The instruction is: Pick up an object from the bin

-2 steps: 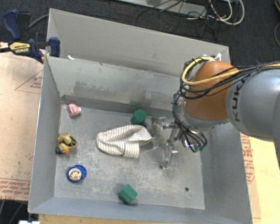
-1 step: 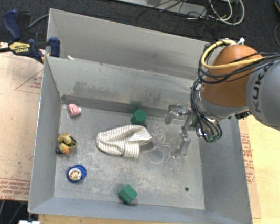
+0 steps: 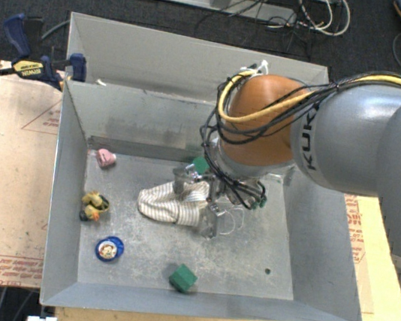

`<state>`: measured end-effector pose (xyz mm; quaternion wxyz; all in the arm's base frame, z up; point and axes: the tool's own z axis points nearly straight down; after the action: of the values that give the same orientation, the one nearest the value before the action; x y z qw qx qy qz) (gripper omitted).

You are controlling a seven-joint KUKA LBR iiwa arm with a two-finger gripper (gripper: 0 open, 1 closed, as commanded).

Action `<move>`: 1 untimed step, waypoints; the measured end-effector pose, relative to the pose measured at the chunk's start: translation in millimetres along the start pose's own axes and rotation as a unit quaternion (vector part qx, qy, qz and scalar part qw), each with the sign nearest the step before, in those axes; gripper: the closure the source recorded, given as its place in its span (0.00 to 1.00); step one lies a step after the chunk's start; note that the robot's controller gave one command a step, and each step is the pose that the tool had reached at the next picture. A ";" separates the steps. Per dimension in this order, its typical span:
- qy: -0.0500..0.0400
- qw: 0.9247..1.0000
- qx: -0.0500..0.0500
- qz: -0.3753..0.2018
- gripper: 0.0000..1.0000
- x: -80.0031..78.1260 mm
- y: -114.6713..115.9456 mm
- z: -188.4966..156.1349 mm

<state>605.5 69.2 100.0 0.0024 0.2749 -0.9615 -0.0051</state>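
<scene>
The gripper (image 3: 197, 201) is seen low on the right end of a striped cloth (image 3: 163, 204) in the middle of the bin (image 3: 69, 172). Whether it grips cannot be told.

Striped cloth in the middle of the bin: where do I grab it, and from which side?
Take the bunched right end of the striped cloth, coming straight down from above. It lies flat and limp on the bin floor, so likely only the raised folds give a pinch; the claw hangs over that end.
</scene>
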 end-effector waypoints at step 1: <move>-0.006 0.998 0.006 0.058 0.00 -8.8 -10.3 29.4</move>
<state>618.2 65.3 70.5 -0.0049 0.2187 -0.9758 -0.0007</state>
